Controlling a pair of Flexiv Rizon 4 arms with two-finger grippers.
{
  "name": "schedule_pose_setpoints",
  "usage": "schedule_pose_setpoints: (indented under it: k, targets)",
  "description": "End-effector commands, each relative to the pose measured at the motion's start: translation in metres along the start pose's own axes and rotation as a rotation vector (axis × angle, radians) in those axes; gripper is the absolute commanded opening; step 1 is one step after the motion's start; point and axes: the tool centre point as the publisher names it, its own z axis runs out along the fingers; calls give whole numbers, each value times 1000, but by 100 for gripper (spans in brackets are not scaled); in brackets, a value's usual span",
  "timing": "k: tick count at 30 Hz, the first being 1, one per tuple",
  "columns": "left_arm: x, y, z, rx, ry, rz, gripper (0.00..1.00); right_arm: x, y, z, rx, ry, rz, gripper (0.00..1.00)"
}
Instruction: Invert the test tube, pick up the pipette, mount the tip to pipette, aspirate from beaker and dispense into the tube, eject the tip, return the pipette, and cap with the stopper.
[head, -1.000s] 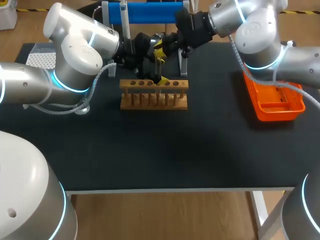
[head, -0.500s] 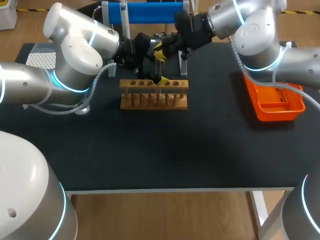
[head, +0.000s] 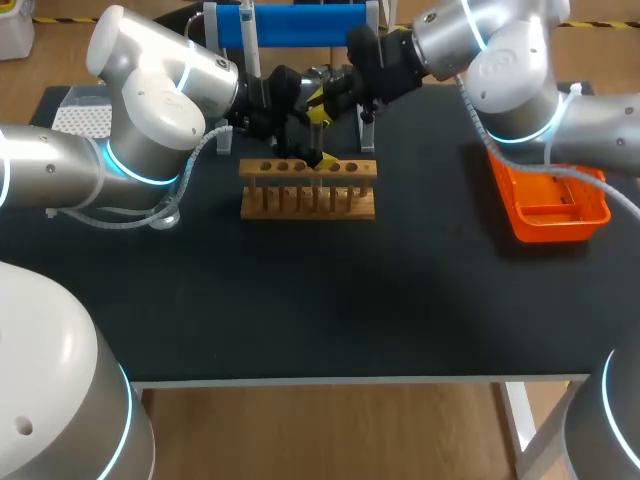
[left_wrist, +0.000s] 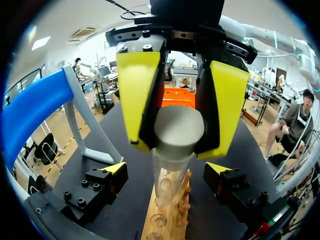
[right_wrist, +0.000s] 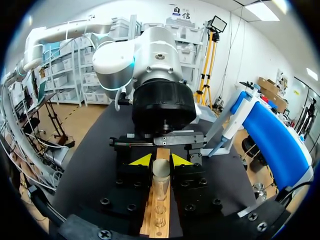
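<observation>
Two grippers meet over the rack (head: 308, 198) at the back of the bench (head: 400, 300). The left arm enters from the left and the right arm from the right, with their wrists facing each other.

The right gripper (left_wrist: 175, 147) points down from above and is closed on the stopper (left_wrist: 178, 131). In the left wrist view its broad yellow fingers (left_wrist: 136, 95) press the pale, round stopper from both sides. The stopper sits on the mouth of the tube (left_wrist: 167, 186), which stands upright in a hole of the rack.

The left gripper (left_wrist: 166, 170) is open. Its two yellow tips flank the tube lower down, one on each side, each with a clear gap to the glass. It has hold of nothing.

Behind the rack stands the blue stand (head: 300, 25), with the pipette (head: 247, 38) hanging at its left end. An orange tray (head: 550, 210) lies on the right of the bench, well apart from the rack and partly under the right arm. A white perforated box (head: 82, 118) sits at the back left corner, only its right side hidden by the left arm.
</observation>
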Motion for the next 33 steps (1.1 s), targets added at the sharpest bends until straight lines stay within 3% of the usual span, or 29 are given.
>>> schedule_pose_setpoints:
  k: [1, 2, 3, 4, 6, 22, 23, 24, 26, 27, 28, 33]
  targets:
    - [-1, 0, 1, -1, 2, -1, 100, 0, -3, 1, 16, 6, 1, 27]
    - [-1, 0, 1, -1, 2, -1, 100, 0, -4, 1, 17, 5, 0, 42]
    - [-1, 0, 1, -1, 2, -1, 100, 1, -4, 1, 16, 6, 0, 49]
    - [-1, 0, 1, -1, 2, -1, 100, 1, -4, 0, 15, 5, 0, 69]
    - [-1, 0, 1, -1, 2, -1, 100, 0, -4, -3, 4, -4, -1, 99]
    - [-1, 0, 1, -1, 2, -1, 100, -2, -1, -22, -168, -18, -28, 100]
    - [-1, 0, 1, -1, 2, -1, 100, -2, 0, -23, -196, -10, -30, 92]
    - [-1, 0, 1, -1, 2, -1, 100, -2, 0, -24, -213, -8, -31, 59]
    - [-1, 0, 1, -1, 2, -1, 100, -1, 2, -25, -253, -8, -36, 32]
    - [-1, 0, 1, -1, 2, -1, 100, -1, 3, -26, -270, -8, -33, 12]
    - [-1, 0, 1, -1, 2, -1, 100, -1, 3, -26, -279, -7, -30, 1]
    - [-1, 0, 1, -1, 2, -1, 100, -2, 3, -26, -312, -4, -16, 0]
